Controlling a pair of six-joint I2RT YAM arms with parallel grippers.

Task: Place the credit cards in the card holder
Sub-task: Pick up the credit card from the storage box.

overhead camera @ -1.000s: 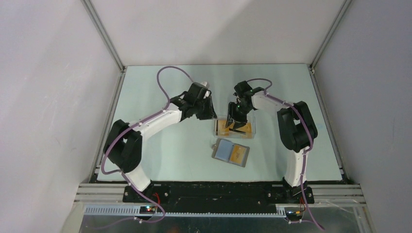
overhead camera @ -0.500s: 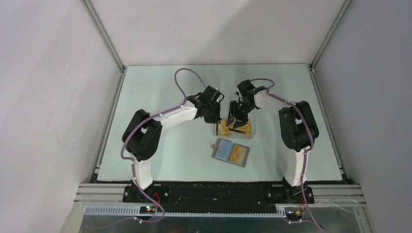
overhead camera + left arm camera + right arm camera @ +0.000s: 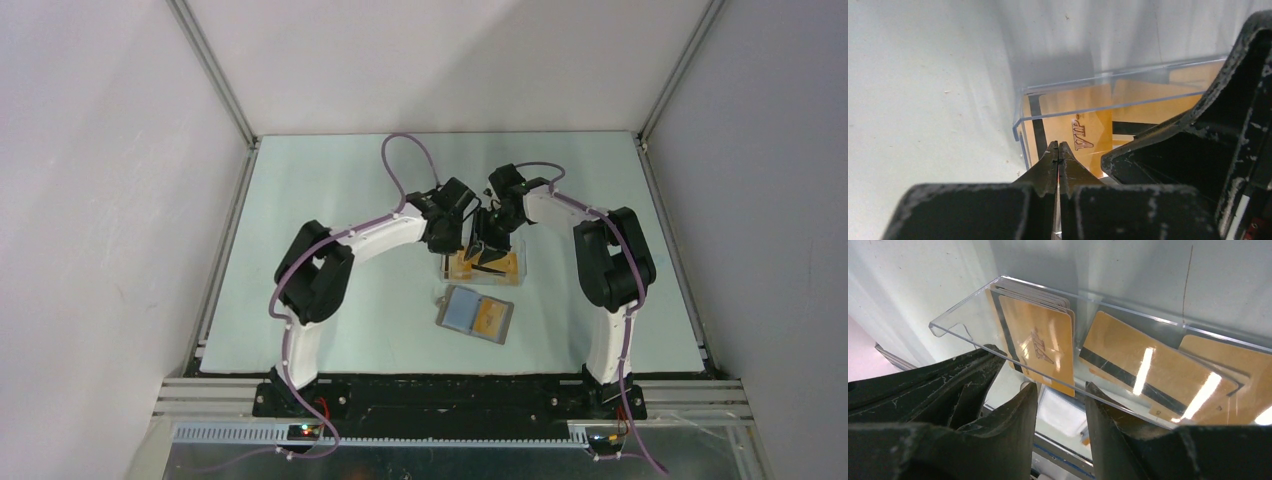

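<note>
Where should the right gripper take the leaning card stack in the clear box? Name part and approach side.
Probably the free edge of the leaning card stack nearest the right gripper, coming through the open top of the clear box. The cards lie face up, so their undersides are hard to reach; the box walls block other sides.

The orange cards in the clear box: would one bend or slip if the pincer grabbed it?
Probably stiff: the cards leaning in the box stay flat without sagging. Likely slippery, since their faces show bright glare. Being so thin and stacked, one may be hard to separate.
</note>
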